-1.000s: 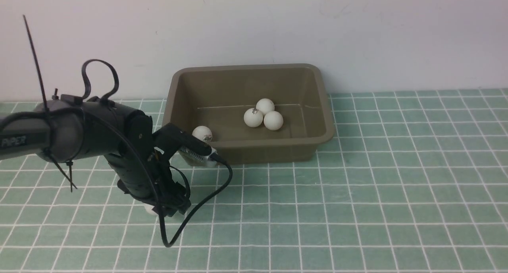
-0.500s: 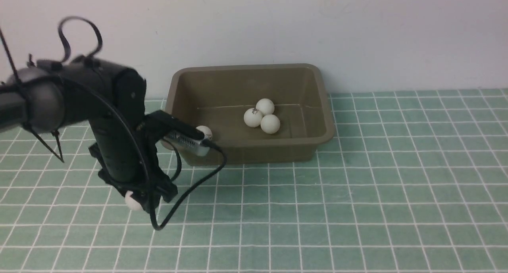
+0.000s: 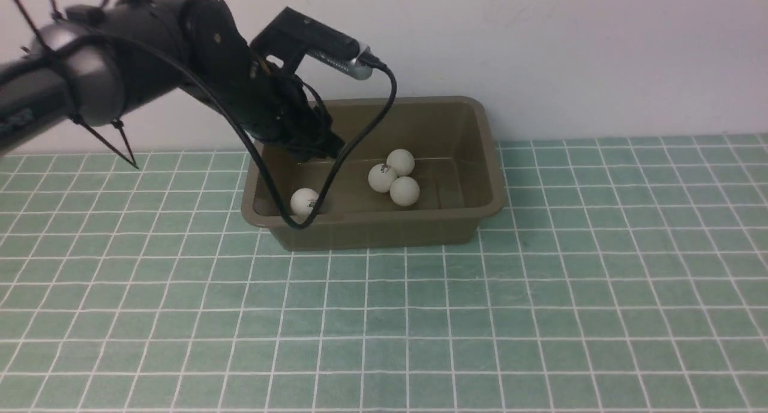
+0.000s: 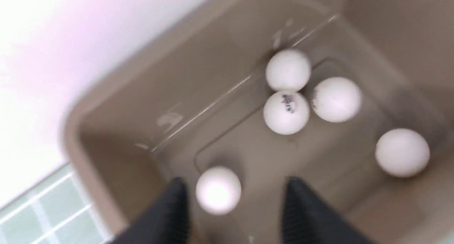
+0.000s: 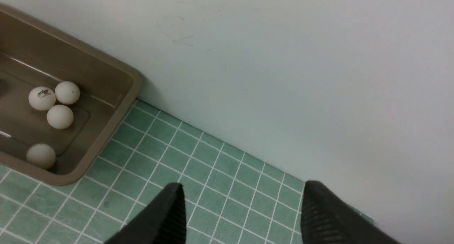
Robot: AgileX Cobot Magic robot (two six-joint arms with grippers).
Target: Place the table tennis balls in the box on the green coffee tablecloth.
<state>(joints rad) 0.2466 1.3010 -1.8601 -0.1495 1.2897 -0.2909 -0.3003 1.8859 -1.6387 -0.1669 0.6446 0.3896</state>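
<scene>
"How does the left gripper (image 4: 236, 201) stand?"

"Spread. Its two dark fingers are apart, with a white ball (image 4: 218, 190) showing between them in the wrist view, visible gaps on either side. I can't tell how high that ball sits."

"Where is the gripper, then?"

"Over the left part of the olive-brown box (image 3: 384, 233), toward its far side, with a black cable (image 3: 367, 128) looping from it in front of the box."

"And the other table tennis balls?"

"Three of them, a cluster (image 3: 382, 177), lie on the box floor to the right of the left gripper and a bit nearer the camera. One in the cluster shows a dark logo. In the front view, another ball (image 3: 304, 201) is in the box on the near side of the gripper, partly behind the cable."

"Any farther off from it?"

"Yes, a ball (image 5: 41, 156) well to the gripper's right, past the cluster, by the near wall. The front view hides that one."

"What about the right gripper (image 5: 243, 208)?"

"Spread as well, fingers well apart. Its wrist view shows the green coffee tablecloth (image 5: 212, 166) between them, and the box off to its left. The cloth lies under the box, with a pale wall (image 3: 600, 53) behind."
</scene>
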